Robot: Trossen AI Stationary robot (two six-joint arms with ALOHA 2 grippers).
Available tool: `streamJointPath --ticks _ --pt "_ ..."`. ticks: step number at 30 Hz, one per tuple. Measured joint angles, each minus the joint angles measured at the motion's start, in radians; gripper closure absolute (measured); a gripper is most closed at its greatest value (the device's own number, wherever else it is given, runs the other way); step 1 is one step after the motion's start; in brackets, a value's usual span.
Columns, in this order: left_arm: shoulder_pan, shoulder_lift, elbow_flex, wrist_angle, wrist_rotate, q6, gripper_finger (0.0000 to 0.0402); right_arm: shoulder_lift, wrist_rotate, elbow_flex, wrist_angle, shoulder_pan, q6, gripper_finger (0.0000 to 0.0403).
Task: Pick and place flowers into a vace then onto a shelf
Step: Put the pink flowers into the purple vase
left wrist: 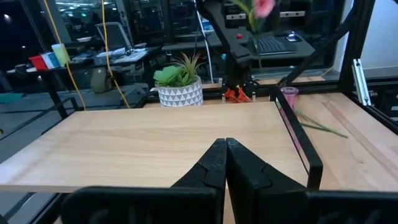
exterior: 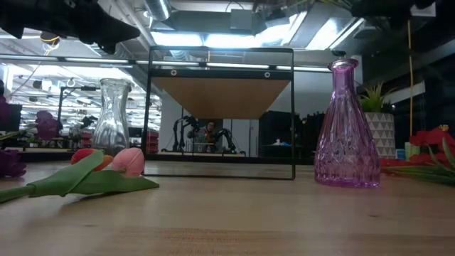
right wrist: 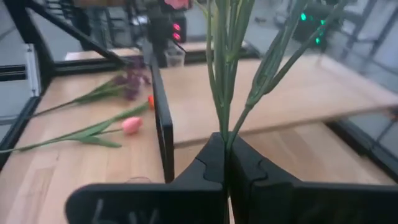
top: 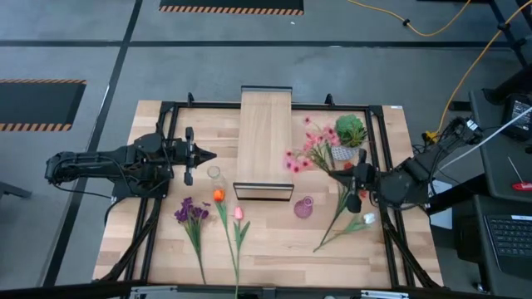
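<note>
Right gripper pinched the pink blossoms' green stems, lifted beside the shelf; left gripper hung pressed together by the clear vase.

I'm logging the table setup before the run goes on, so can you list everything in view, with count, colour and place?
shelf: one, light wood with a dark frame, table centre.
clear vase: one, glass, just left of the shelf's near end.
purple vase: one, near the shelf's near right corner.
purple flower: one, lying front left.
orange tulip: one, lying beside the purple flower.
pink tulip: one, lying right of the orange one.
pink blossoms: one spray, right of the shelf; the right gripper holds its stem.
white bud: one, lying front right.
potted plant: one, green in a white patterned pot, back right.
left gripper: shut, empty, left of the shelf.
right gripper: shut on the pink blossoms' stem.
</note>
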Motion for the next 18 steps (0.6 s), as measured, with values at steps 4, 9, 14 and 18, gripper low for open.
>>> streamJointPath --ticks 4,9,14,18 --pt "0.000 0.000 0.000 0.000 0.000 -0.011 0.0398 -0.093 -0.092 -0.099 0.143 -0.086 -0.115 0.0403" --pt "0.000 0.000 0.000 0.000 0.000 -0.049 0.0398 -0.185 -0.255 -0.218 0.421 -0.175 -0.347 0.0403" --pt "0.000 0.000 0.000 0.000 0.000 -0.049 0.0398 -0.231 -0.361 -0.296 0.595 -0.241 -0.454 0.0403" --pt "0.000 0.000 0.000 0.000 0.000 -0.049 0.0398 -0.220 -0.445 -0.366 0.776 -0.284 -0.462 0.0403"
